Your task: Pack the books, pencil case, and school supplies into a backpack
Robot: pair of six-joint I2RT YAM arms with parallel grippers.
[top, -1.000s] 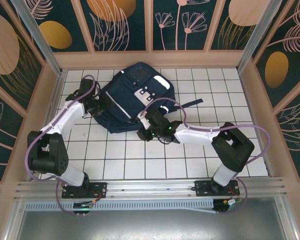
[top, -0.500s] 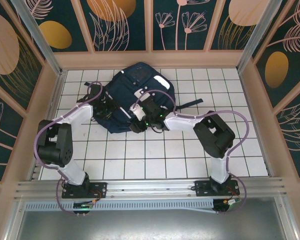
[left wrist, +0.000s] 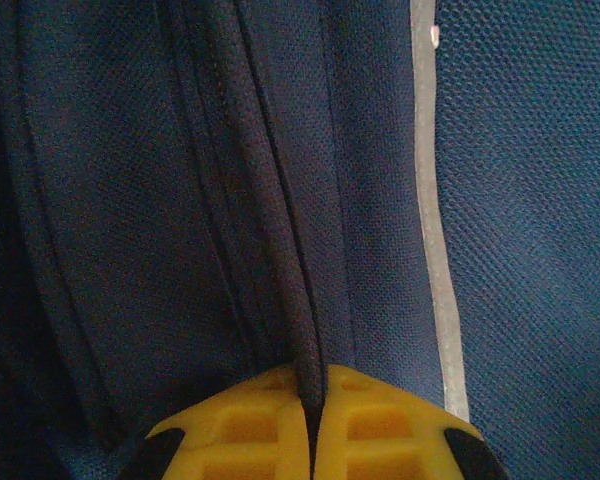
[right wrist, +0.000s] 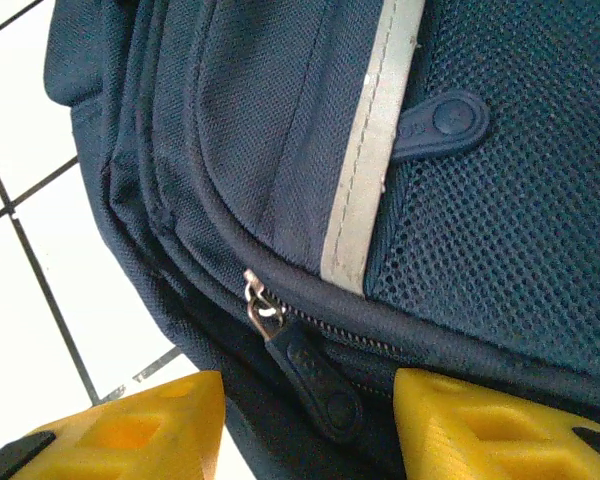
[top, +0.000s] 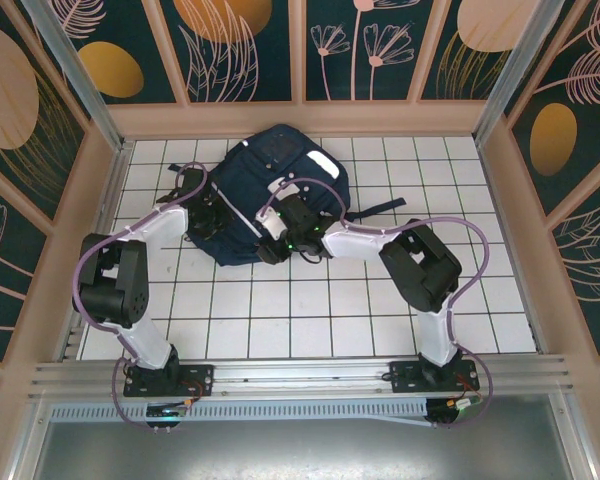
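Resting surface: white tabletop ruled in a dark grid [top: 280,330], walled on three sides by teal panels with peach leaf patterns [top: 245,45].
Backpack: large navy blue fabric backpack [top: 270,170] lying flat at the far middle of the table, a little left of centre (a dark strap trails off its right side). Its zips look closed.
Left gripper: left gripper [top: 212,215] at the backpack's left edge; in the left wrist view its yellow fingers [left wrist: 250,425] are pressed together, pinching a dark raised ridge of the backpack's fabric [left wrist: 295,300].
Right gripper: right gripper [top: 275,240] at the backpack's near edge; in the right wrist view its yellow fingers [right wrist: 130,425] stand apart, one on either side of the zip pull, holding nothing.
Stripe: pale grey reflective stripe [right wrist: 370,150] running down the front pocket beside a mesh panel [right wrist: 520,200].
Zip pull: dark rubbery tab [right wrist: 315,385] hanging from a small metal slider [right wrist: 262,305] (between the open fingers).
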